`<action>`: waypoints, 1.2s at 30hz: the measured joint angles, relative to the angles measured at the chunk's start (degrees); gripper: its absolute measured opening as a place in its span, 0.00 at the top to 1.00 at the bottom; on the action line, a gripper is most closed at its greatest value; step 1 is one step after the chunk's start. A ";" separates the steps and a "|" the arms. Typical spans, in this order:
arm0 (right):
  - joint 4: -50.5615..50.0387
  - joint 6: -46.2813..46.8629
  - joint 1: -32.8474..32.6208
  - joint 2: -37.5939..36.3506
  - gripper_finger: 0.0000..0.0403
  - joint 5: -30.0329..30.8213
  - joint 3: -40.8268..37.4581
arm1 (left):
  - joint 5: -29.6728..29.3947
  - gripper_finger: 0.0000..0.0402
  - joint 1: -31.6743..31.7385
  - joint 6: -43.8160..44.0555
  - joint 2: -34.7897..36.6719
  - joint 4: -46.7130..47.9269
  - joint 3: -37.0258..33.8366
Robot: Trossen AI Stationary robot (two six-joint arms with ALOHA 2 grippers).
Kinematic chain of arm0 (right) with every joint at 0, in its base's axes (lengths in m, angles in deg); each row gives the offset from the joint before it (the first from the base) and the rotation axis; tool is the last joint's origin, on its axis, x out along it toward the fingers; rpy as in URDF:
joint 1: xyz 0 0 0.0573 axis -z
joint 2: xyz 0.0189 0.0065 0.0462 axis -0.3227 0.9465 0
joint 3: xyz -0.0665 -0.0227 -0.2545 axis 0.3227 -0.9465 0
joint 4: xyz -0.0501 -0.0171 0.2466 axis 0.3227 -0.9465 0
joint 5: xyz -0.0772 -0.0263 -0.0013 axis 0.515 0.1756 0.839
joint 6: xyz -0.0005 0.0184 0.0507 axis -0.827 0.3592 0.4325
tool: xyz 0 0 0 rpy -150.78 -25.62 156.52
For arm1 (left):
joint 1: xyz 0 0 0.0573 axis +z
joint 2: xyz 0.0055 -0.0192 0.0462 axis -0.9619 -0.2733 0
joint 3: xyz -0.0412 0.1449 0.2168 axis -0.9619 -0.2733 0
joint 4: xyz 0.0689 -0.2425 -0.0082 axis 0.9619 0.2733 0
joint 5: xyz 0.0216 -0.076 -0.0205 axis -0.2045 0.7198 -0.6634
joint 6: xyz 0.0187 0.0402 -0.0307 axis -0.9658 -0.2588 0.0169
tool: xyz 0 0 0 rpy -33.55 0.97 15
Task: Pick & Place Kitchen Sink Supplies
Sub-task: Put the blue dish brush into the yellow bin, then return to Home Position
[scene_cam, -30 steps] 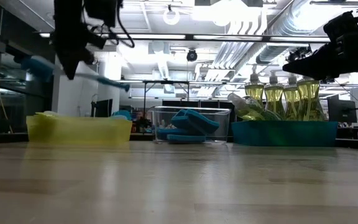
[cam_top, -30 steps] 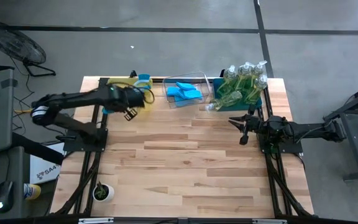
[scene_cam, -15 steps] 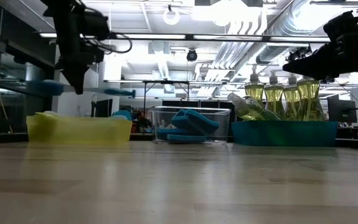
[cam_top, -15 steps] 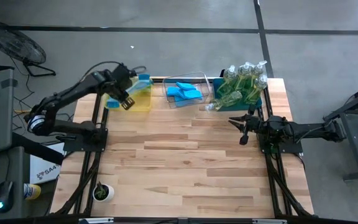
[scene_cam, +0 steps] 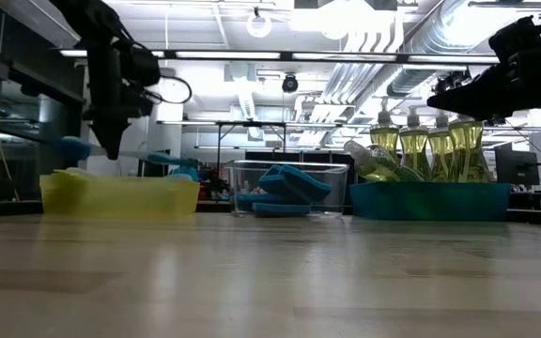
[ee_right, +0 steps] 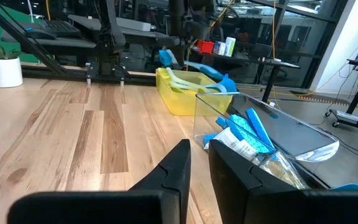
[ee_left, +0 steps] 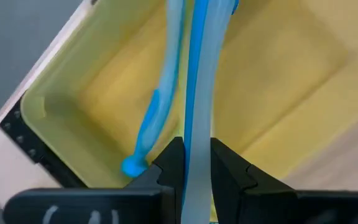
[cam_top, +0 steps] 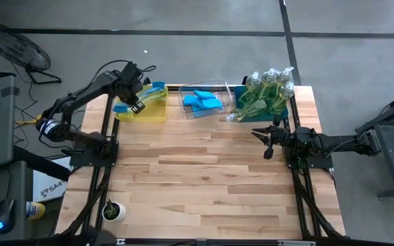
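Note:
My left gripper (cam_top: 135,102) is shut on a blue long-handled dish brush (scene_cam: 73,147) just above the yellow bin (cam_top: 150,114) at the table's far left. The brush lies nearly level over the bin. Another blue brush (ee_left: 153,118) lies inside that bin. Light-blue sponges (cam_top: 202,101) lie in the clear bin (cam_top: 219,83). Yellow-green soap bottles (cam_top: 269,92) stand in the teal bin (scene_cam: 430,201), with one lying on its side. My right gripper (cam_top: 265,141) is held out level, slightly open and empty, near the right edge, in front of the teal bin. My left gripper pinches the brush's pale-blue handle (ee_left: 197,134) between its two fingers (ee_left: 169,163), somewhere along its middle. The fingers come from above, pointing down, and lie across the handle. The brush is lifted clear, close above the yellow bin's rim, and nearly level.
The three bins stand in a row along the far edge. A small potted plant (cam_top: 113,211) stands at the near left corner. The bare wooden tabletop (cam_top: 204,178) spreads between the bins and the near edge.
My left gripper has gone toward the far edge and down over the yellow bin, still shut on the brush. The brush, higher and tilted before, has come down close to the bin's rim and lies nearly level.

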 joint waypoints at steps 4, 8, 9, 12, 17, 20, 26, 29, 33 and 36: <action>-0.02 0.07 0.02 0.00 0.88 0.01 0.00 | -1.57 0.88 0.10 -1.40 -3.78 0.58 0.02; -0.02 -0.01 0.02 0.00 0.88 0.01 0.00 | -2.28 0.88 0.04 -2.85 -6.03 -0.27 0.04; -0.02 0.07 0.00 0.00 0.88 -0.01 0.00 | -2.62 0.88 0.04 -3.05 -6.44 -0.61 0.02; -0.02 -0.06 0.00 0.00 0.88 0.00 0.00 | -2.84 0.88 0.04 -3.28 -7.07 -1.34 0.04; -0.02 -0.05 0.01 0.00 0.87 0.00 0.00 | -5.69 0.81 0.02 -3.68 -7.30 -1.58 0.04; -0.02 0.07 0.01 0.00 0.87 0.00 0.00 | -6.06 0.75 0.04 -3.65 -7.30 -1.55 0.04; -0.02 0.07 0.00 0.00 0.88 -0.01 0.00 | -2.05 0.72 0.06 -3.68 -7.30 -1.43 0.04; -0.02 -0.06 0.02 0.00 0.88 0.01 0.00 | -2.10 0.72 0.04 -3.63 -7.30 -1.53 0.04; -0.02 -0.02 0.02 0.00 0.87 -0.01 0.02 | -2.44 0.72 0.04 -3.63 -7.30 -2.36 0.04; -0.02 0.05 0.00 0.00 0.87 -0.01 0.02 | -2.47 0.72 0.04 -3.77 -7.30 -3.82 0.04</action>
